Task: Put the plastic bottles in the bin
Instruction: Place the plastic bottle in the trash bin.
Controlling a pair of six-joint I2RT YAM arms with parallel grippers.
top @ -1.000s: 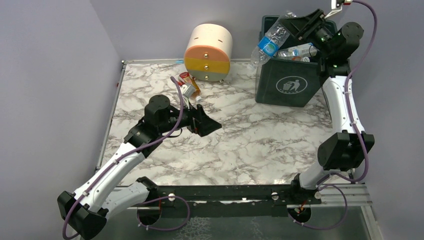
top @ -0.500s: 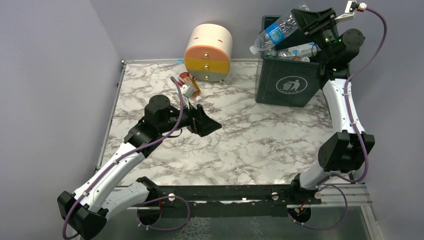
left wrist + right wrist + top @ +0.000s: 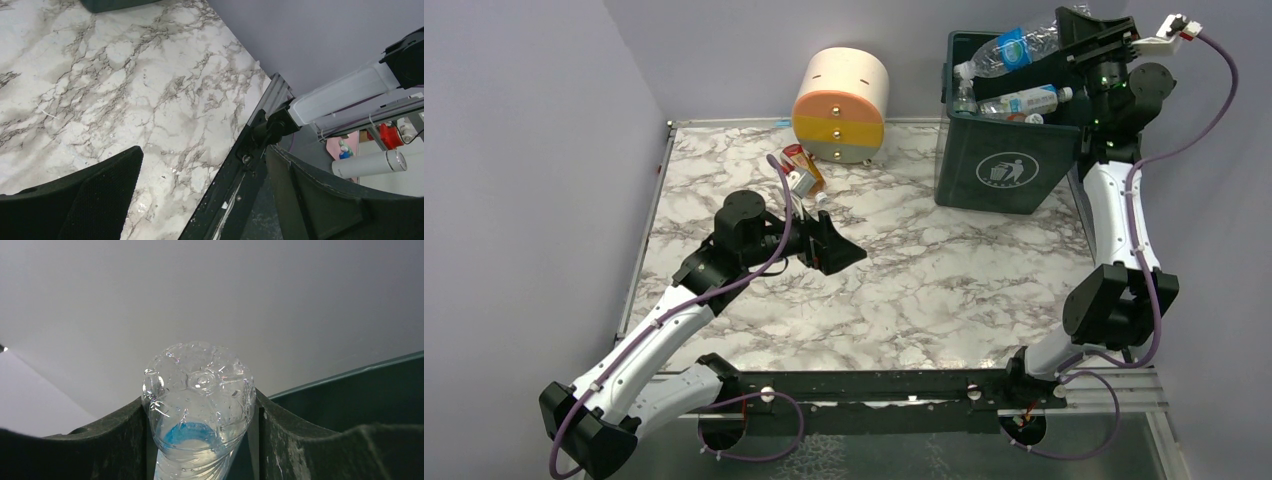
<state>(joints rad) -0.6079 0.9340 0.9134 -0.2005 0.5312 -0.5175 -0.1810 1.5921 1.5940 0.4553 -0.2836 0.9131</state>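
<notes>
Right pincer [image 3: 1064,38] grips a clear blue-label bottle [image 3: 1012,50] by its base, jaws partly closed on it, holding it tilted cap-down over the bin [image 3: 999,170] at the bench's [image 3: 924,280] far right. Other bottles [image 3: 1024,101] lie inside the bin. Left pincer [image 3: 832,246] hovers wide open and empty, near a bottle [image 3: 802,172] lying beside the drawer unit [image 3: 841,105].

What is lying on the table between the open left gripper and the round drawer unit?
A small orange-filled bottle lies between the left gripper and the drawer unit, touching neither; the top view shows it.
</notes>
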